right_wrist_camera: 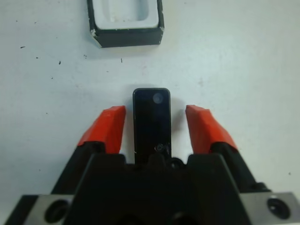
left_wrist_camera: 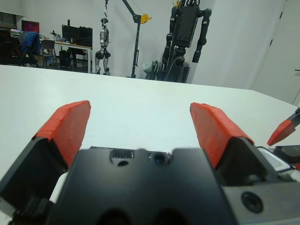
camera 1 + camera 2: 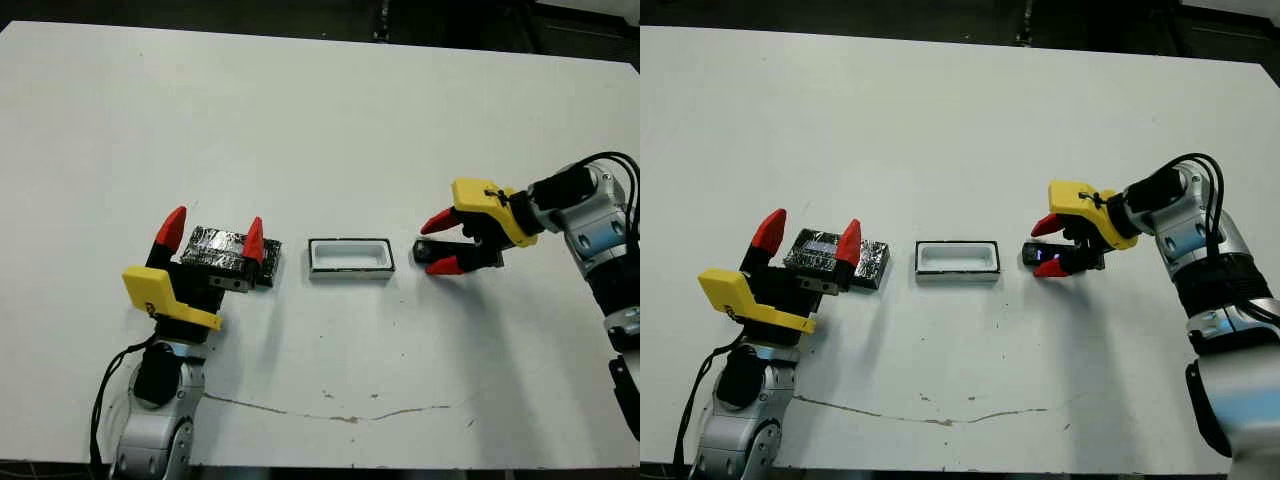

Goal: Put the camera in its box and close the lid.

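Camera [image 1: 151, 123]: lying flat on the table [image 3: 330, 120], long axis pointing at the box [image 3: 350, 257].
Right gripper [image 1: 155, 125]: straddling it, fingers apart (not touching).
Left gripper [image 3: 213, 236]: spreading wide over the lid [image 3: 226, 253].

Left end effector [image 2: 140, 129] open wide, both red-tipped fingers [image 2: 68, 129] well apart, rising from black body at frame bottom. White surface [image 2: 140, 98] spreads ahead between fingers. Red fingertip of right end effector [image 2: 283, 132] shows at frame edge, dark object [image 2: 288, 152] just beside it, identity unclear. Beyond surface: dark humanoid robot on stand [image 2: 186, 37], smaller silver humanoid [image 2: 103, 44], desks with chairs [image 2: 47, 47]
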